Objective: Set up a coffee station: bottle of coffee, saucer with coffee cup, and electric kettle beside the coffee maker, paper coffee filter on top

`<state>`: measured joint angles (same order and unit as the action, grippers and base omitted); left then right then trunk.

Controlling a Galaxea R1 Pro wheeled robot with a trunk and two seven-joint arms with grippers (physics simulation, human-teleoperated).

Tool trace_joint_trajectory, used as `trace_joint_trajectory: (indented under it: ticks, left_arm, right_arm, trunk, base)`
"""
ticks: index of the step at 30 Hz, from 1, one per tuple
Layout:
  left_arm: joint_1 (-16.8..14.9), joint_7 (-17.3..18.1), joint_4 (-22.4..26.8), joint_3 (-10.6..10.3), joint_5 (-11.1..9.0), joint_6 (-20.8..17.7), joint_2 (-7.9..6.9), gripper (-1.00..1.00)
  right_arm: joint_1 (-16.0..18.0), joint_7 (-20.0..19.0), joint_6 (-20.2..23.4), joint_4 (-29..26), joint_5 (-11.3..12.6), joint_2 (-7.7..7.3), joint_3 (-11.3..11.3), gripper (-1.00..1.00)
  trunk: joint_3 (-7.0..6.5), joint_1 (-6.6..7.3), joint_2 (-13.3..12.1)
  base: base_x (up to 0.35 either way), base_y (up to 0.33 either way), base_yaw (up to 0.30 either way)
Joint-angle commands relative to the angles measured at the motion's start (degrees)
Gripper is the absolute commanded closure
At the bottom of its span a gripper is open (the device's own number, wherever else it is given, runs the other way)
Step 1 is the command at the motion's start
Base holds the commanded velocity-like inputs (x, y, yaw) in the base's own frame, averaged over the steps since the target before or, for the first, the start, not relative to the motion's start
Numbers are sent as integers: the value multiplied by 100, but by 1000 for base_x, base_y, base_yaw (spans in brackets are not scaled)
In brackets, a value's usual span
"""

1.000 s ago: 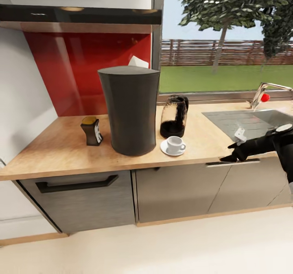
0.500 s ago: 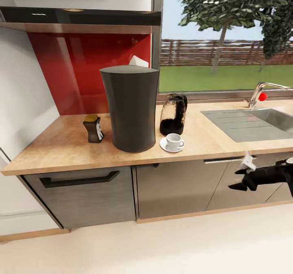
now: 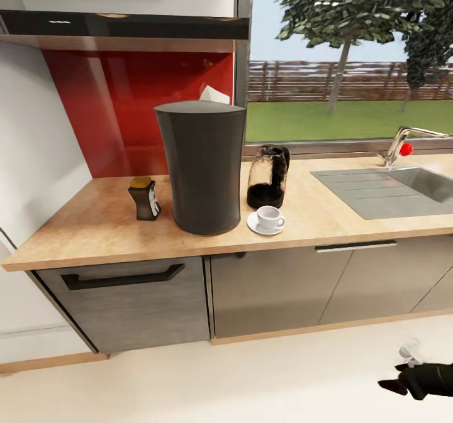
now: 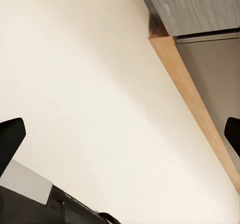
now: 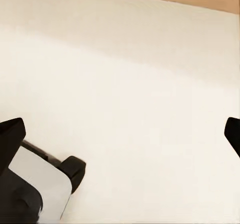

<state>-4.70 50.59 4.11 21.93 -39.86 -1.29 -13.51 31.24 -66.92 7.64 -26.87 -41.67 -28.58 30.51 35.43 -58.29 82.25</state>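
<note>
Right gripper [image 3: 402,379]: we see it low over the floor [image 3: 251,379], jaws wide, holding nothing.
Left gripper [image 4: 120,134]: jaws wide, empty, above floor by the plinth [image 4: 195,99].
Countertop [image 3: 94,228]: we count one coffee maker [image 3: 201,168], filter [image 3: 214,95] on top; one bottle [image 3: 144,199] beside it; one kettle [image 3: 268,178]; one cup [image 3: 269,217] on one saucer [image 3: 257,227].
Room: shelf [image 3: 126,26], sink [image 3: 390,190], window [image 3: 352,65].

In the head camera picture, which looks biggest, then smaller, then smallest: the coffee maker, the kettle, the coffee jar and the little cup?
1. coffee maker
2. electric kettle
3. bottle of coffee
4. coffee cup, on its saucer

All stand close together on the countertop, so distance hardly skews this.
</note>
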Motion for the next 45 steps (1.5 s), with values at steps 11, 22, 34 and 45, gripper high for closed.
trace_joint_trajectory:
  ticks: [11,22,34,45]
  left_arm:
    - [-3,32,-8,-20,-11,-11,40,-100]
    - [-4,74,-6,-63,-8,-27,42,-100]
    - [-4,66,-6,-74,-7,-38,42,-100]
    - [-4,68,-6,-74,-6,-38,42,-100]
  right_arm:
    - [-811,4514,-1922,2783,-30,201,1037,-100]
    - [-994,4962,-2289,2982,-38,352,1045,-100]
    - [-1004,5003,-2303,2986,-43,391,1036,-100]
    - [-1005,5005,-2303,2986,-43,403,1036,-100]
  trunk:
    - [5,0,3]
    - [5,0,3]
    - [-40,0,3]
    - [-135,0,3]
  base:
    - [0,0,0]
    - [0,0,0]
    - [0,0,0]
    - [0,0,0]
